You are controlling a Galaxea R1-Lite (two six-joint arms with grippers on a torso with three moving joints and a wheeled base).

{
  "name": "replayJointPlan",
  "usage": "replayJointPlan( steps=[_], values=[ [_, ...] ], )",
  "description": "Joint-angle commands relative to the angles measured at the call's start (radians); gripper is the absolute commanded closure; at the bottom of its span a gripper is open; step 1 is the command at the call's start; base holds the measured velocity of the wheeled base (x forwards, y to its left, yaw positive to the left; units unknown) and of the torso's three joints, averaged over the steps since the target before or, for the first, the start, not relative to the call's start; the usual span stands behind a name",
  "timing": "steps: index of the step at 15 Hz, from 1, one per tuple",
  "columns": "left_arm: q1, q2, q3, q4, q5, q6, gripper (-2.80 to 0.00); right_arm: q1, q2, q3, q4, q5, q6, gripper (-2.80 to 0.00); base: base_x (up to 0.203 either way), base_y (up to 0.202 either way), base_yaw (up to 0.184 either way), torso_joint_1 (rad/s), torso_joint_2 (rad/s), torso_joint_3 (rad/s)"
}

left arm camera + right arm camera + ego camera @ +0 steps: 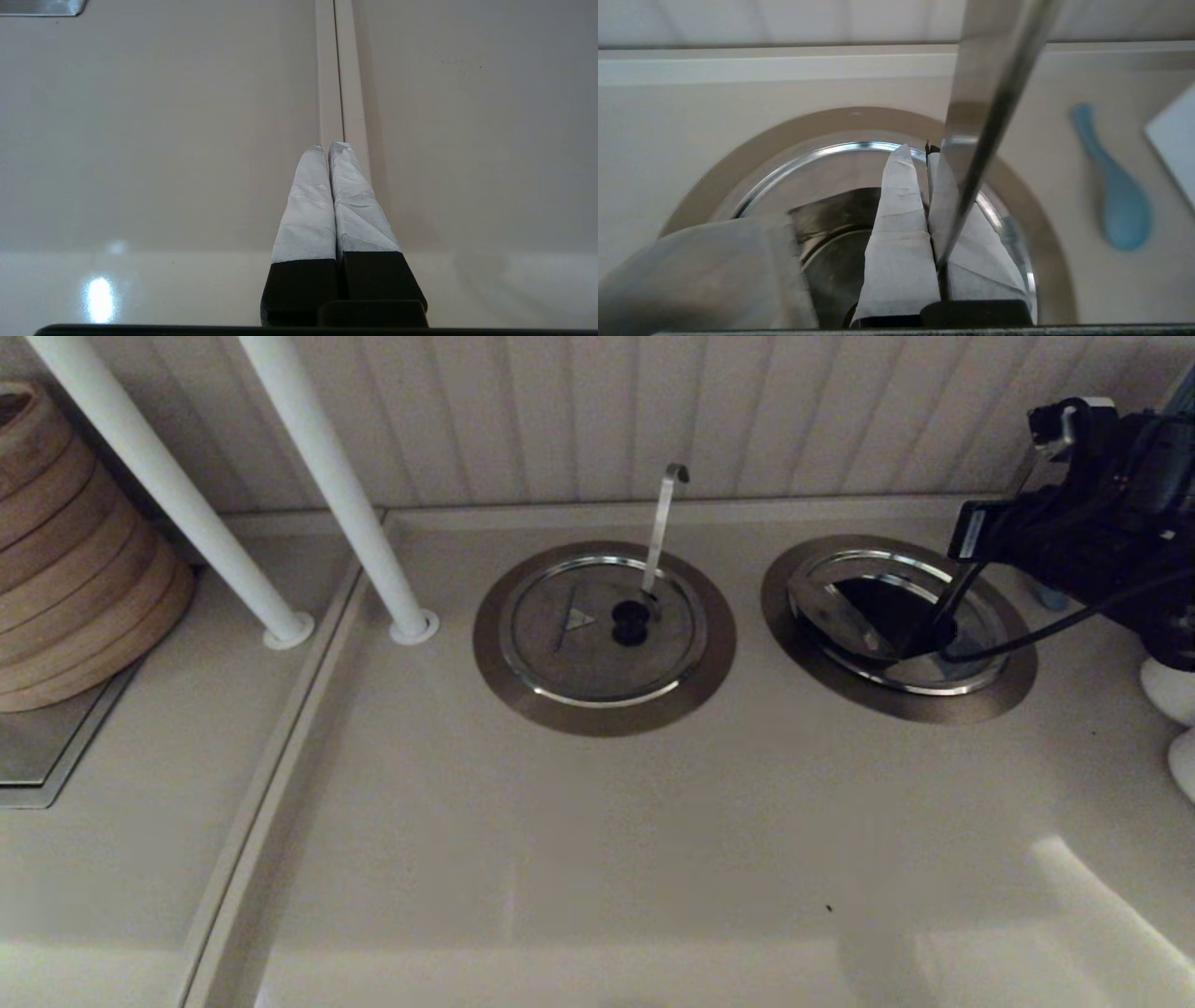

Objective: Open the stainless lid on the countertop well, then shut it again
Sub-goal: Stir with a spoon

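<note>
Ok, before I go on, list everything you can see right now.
the stainless lid: 1, steel, tilted open over its well
the countertop well: 1, dull-steel ring, dark inside, right of centre
straight handle: 1, steel, poking from that well
second lid: 1, steel, closed, centre
hooked handle: 1, steel, beside its knob
steamer stack: 1, brown, far left
poles: 2, white, back left
spoon: 1, blue, right of the well
left gripper: shut, over bare counter
right gripper: shut, at the open well

The countertop well (898, 695) lies right of another covered well (604, 637) (both near the wall)
</note>
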Motion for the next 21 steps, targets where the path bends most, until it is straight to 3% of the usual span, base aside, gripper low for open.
replayJointPlan(
  steps=[1,7,13,21],
  values=[
    [0.000,0.001,0.000,0.000,0.000,-0.001,0.00,0.020,-0.016,0.013,0.000,0.000,0.004,0.00,0.000,0.000,0.000,0.000,0.00,0.000],
    [0.000,0.001,0.000,0.000,0.000,-0.001,0.00,0.054,0.030,-0.020,0.003,-0.004,0.071,0.00,0.000,0.000,0.000,0.000,0.00,0.000],
    [0.000,0.001,0.000,0.000,0.000,-0.001,0.00,0.018,0.114,-0.102,-0.013,-0.041,0.093,0.00,0.000,0.000,0.000,0.000,0.00,0.000],
    [0.000,0.001,0.000,0.000,0.000,-0.001,0.00,-0.028,0.107,-0.088,-0.066,-0.061,0.018,0.00,0.000,0.000,0.000,0.000,0.00,0.000]
  ],
)
